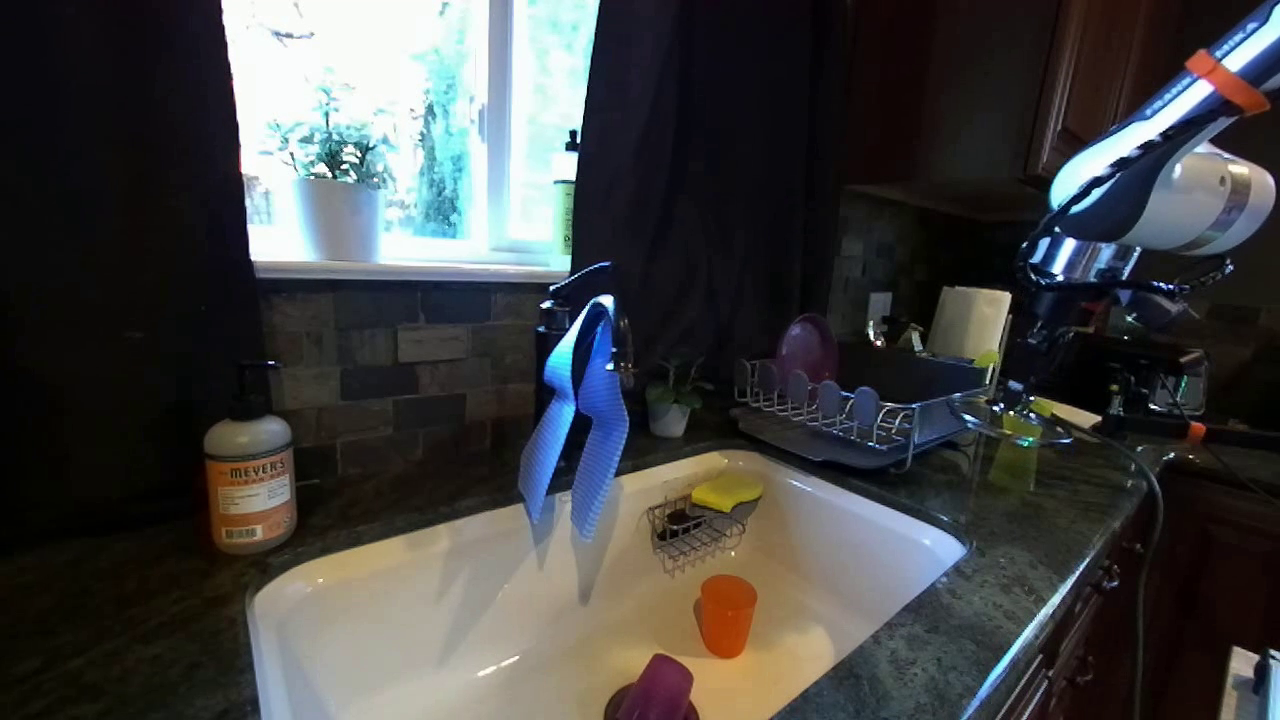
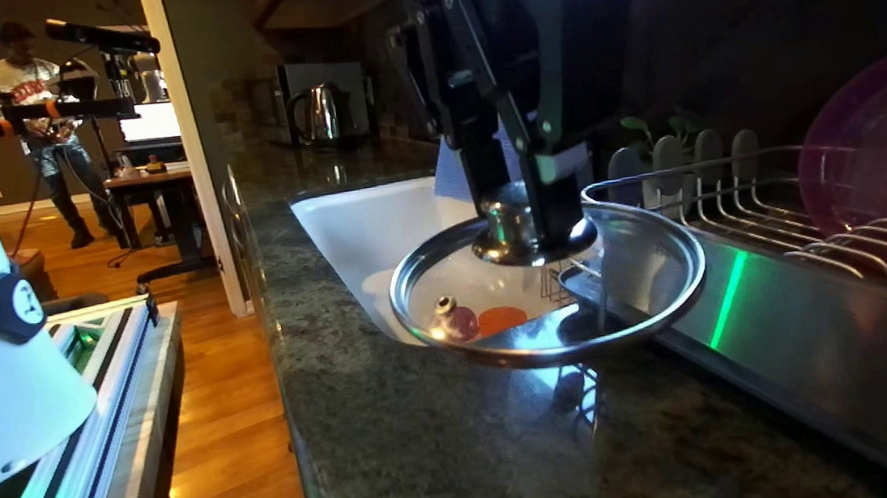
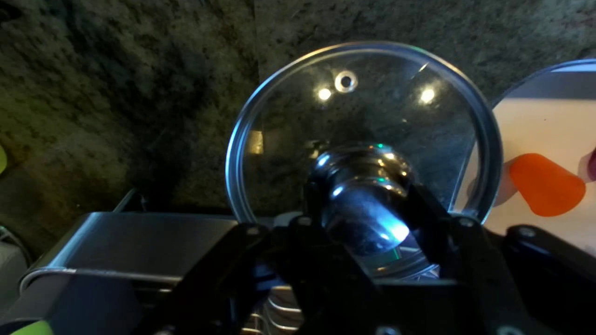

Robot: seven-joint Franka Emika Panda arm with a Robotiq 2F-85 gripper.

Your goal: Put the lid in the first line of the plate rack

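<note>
The lid, clear glass with a silvery rim and a shiny round knob, shows in both exterior views [image 1: 1010, 425] [image 2: 555, 352] and in the wrist view [image 3: 368, 118]. My gripper [image 2: 519, 201] is shut on the lid's knob, with one finger on each side of it; it also shows in the wrist view [image 3: 365, 200]. The lid hangs roughly level above the dark countertop, beside the end of the plate rack [image 2: 811, 352]. The rack also shows in an exterior view [image 1: 910, 425] and partly behind my fingers in the wrist view [image 3: 153, 246].
A purple plate [image 2: 883, 166] stands upright in the rack. The white sink [image 1: 400, 600] is beside the rack and holds an orange cup [image 1: 728, 615] and a purple cup [image 1: 660, 688]. A yellow sponge [image 1: 727, 491] sits in a wire caddy. A blue cloth [image 1: 575, 430] hangs on the faucet.
</note>
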